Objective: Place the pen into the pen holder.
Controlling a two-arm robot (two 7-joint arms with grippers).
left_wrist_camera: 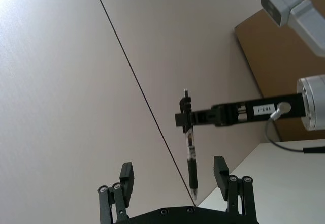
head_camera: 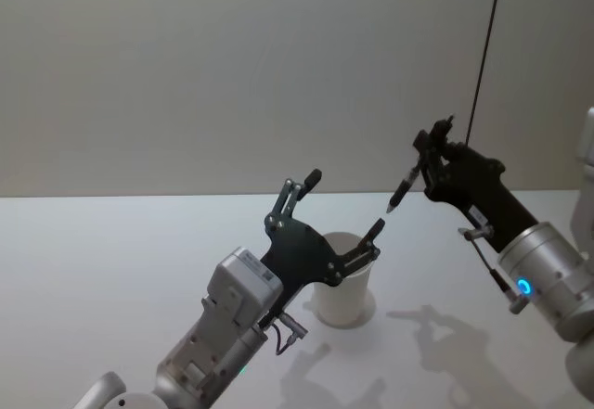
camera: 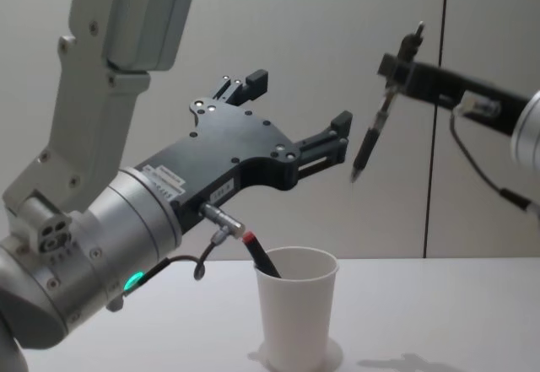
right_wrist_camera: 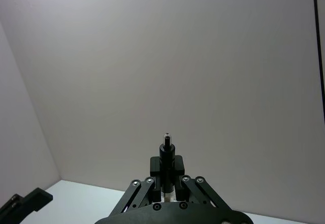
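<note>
The right gripper (camera: 396, 64) is clamped on the upper barrel of the pen (camera: 371, 140), which hangs tip-down in the air above and right of the pen holder (camera: 295, 317). The left gripper (camera: 295, 119) stands wide open and empty beside it. The pen appears light, rigid and smooth; grip near the upper end.

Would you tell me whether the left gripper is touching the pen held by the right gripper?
Apart. In the chest view, wall shows between the open left gripper and the pen, which hangs from the right gripper.
</note>
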